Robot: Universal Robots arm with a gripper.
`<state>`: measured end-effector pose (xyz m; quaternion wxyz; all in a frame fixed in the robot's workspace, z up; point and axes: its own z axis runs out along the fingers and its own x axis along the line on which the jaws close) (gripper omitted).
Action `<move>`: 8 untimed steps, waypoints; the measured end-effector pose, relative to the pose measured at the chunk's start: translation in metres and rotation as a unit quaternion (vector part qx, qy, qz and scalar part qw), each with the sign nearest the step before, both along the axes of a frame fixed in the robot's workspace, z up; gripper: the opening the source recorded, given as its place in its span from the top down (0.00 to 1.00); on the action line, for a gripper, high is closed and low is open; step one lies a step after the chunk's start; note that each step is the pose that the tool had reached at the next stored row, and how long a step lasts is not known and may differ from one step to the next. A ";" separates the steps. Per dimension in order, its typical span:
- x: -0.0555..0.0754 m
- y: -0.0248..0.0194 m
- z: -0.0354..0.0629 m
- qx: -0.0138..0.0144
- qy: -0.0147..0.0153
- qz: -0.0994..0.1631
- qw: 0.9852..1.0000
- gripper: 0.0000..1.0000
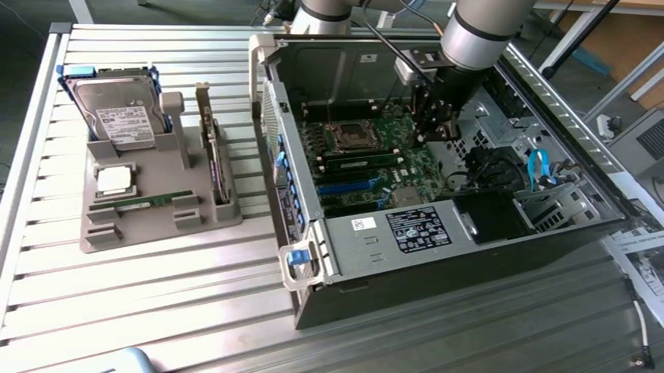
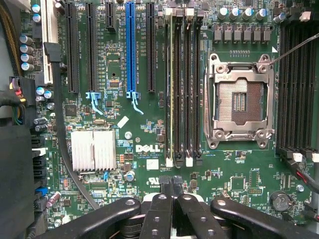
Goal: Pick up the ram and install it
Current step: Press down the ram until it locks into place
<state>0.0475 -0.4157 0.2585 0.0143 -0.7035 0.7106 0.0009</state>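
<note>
1. The robot's black hand point(image 2: 172, 191) hovers inside the open grey computer case point(image 1: 436, 241), fingers pressed together, holding nothing.
2. The long green ram stick point(image 2: 171, 89) sits in a motherboard slot beside the silver processor socket point(image 2: 240, 102).

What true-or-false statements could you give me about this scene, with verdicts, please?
1. The claw is shut and holds nothing. True.
2. The processor socket on the motherboard has a chip seated in it. False: the socket is bare, its contact field exposed.
3. A green ram stick lies on the gray tray. True.
4. The hard drive is mounted inside the computer case. False: it stands on the gray tray, outside the case on the exterior view's left.
5. The claw hangs over the motherboard inside the case. True.
</note>
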 end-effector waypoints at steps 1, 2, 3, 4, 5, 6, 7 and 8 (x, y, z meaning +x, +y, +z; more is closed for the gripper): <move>-0.001 0.0000 -0.0001 0.000 0.000 0.000 1.000 0.89; -0.003 0.0001 -0.0004 0.000 0.000 0.000 1.000 0.89; -0.004 0.0001 -0.0006 0.001 0.000 0.000 1.000 0.89; -0.005 0.0001 -0.0008 0.001 0.000 0.000 1.000 0.89; -0.006 0.0001 -0.0011 0.001 0.000 0.000 1.000 0.89; -0.006 0.0001 -0.0015 0.001 0.000 0.000 1.000 0.89; -0.006 0.0001 -0.0019 0.001 0.000 0.000 1.000 0.89; -0.007 0.0001 -0.0022 0.001 0.000 0.000 1.000 0.89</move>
